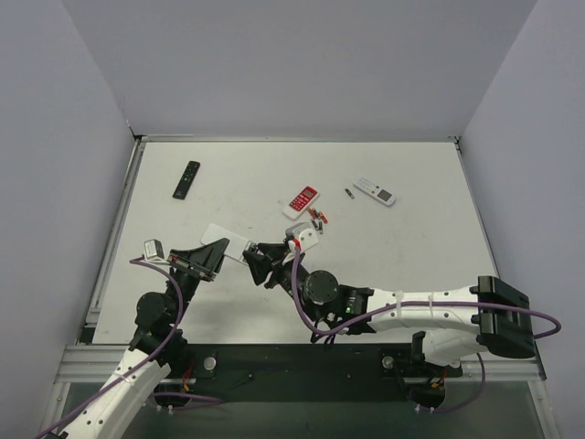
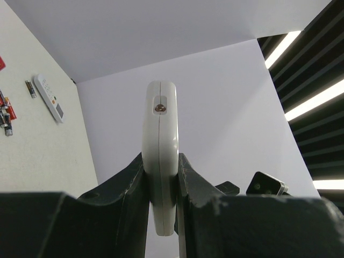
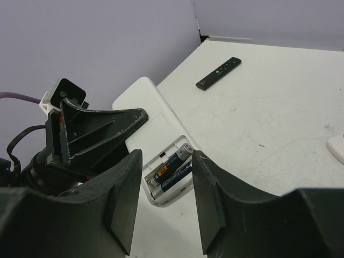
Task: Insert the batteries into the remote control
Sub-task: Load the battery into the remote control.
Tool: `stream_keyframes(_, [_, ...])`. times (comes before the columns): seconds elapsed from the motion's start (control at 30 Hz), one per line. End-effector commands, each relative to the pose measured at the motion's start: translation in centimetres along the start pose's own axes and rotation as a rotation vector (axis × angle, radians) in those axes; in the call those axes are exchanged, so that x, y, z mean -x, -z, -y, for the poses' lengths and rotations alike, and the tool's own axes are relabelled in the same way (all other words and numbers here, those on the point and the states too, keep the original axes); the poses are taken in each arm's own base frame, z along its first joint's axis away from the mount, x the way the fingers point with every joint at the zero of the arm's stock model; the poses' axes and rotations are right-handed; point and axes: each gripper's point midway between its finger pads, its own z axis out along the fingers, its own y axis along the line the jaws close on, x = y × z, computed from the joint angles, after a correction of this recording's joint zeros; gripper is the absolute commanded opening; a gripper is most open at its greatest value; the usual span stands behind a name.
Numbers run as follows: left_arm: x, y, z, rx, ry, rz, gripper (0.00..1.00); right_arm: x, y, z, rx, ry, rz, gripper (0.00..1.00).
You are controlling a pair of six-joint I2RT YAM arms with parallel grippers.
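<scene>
The white remote control [image 1: 222, 240] lies back up, its battery compartment open. Two batteries [image 3: 173, 168] sit side by side in the compartment; the upper one rests slightly raised at its far end. My left gripper [image 1: 210, 253] is shut on the remote's edge [image 2: 160, 156]. My right gripper [image 3: 166, 157] is open, its fingers straddling the compartment just above it; it also shows in the top view [image 1: 260, 260]. Several spare batteries [image 1: 316, 218] lie near mid-table, and one more battery [image 1: 348, 193] lies apart.
A red-and-white remote [image 1: 302, 199] lies beside the spare batteries. A second white remote [image 1: 375, 190] lies at the right, a slim black remote [image 1: 186, 179] at the far left. A small white flat piece [image 1: 307, 237] lies at the right edge of my right wrist view.
</scene>
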Motion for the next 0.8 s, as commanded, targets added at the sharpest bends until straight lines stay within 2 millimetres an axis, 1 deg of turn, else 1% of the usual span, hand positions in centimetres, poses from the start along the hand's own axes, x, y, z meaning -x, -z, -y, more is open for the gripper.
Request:
stream_keyframes(0.0, [-0.4, 1.7, -5.1, 0.043, 0.026, -0.008, 0.00, 0.3, 0.0, 1.0, -0.071, 0.069, -0.025, 0.40])
stream_keyframes(0.1, [-0.5, 1.7, -5.2, 0.048, 0.019, -0.012, 0.00, 0.5, 0.0, 1.1, -0.073, 0.087, -0.037, 0.44])
stream_keyframes(0.17, [-0.5, 1.7, -5.4, 0.055, 0.016, -0.013, 0.00, 1.2, 0.0, 0.9, -0.065, 0.094, -0.033, 0.48])
stream_keyframes(0.2, [-0.5, 1.7, -5.4, 0.054, 0.013, -0.015, 0.00, 1.1, 0.1, 0.9, -0.064, 0.109, -0.048, 0.49])
stream_keyframes(0.23, [-0.5, 1.7, -5.5, 0.057, 0.011, -0.015, 0.00, 1.8, -0.1, 0.6, -0.059, 0.110, -0.042, 0.50])
stream_keyframes(0.3, [-0.6, 1.7, -5.6, 0.062, 0.008, -0.017, 0.00, 1.9, 0.0, 0.3, -0.047, 0.124, -0.062, 0.52])
stream_keyframes(0.47, [-0.5, 1.7, -5.7, 0.065, 0.003, -0.016, 0.00, 3.4, 0.1, -0.7, 0.001, 0.145, -0.072, 0.54])
stream_keyframes(0.5, [-0.5, 1.7, -5.7, 0.067, 0.000, -0.016, 0.00, 3.3, 0.2, -0.5, -0.002, 0.155, -0.085, 0.55])
stream_keyframes(0.53, [-0.6, 1.7, -5.9, 0.073, -0.001, -0.017, 0.00, 3.8, 0.2, -0.5, 0.005, 0.154, -0.082, 0.56])
stream_keyframes(0.57, [-0.6, 1.7, -5.9, 0.073, -0.004, -0.018, 0.00, 3.7, 0.3, -0.3, 0.008, 0.167, -0.102, 0.56])
stream_keyframes(0.63, [-0.6, 1.7, -6.0, 0.078, -0.012, -0.021, 0.00, 4.7, -0.1, -0.2, 0.041, 0.134, -0.116, 0.57])
stream_keyframes(0.67, [-0.6, 1.7, -6.1, 0.082, -0.015, -0.021, 0.00, 4.4, -0.2, 0.3, 0.049, 0.130, -0.148, 0.57])
stream_keyframes(0.7, [-0.6, 1.7, -6.2, 0.084, -0.018, -0.023, 0.00, 4.7, -0.3, 0.1, 0.060, 0.071, -0.160, 0.57])
stream_keyframes(0.77, [-0.6, 1.7, -6.2, 0.086, -0.023, -0.023, 0.00, 4.6, -0.7, 1.1, 0.089, 0.019, -0.209, 0.57])
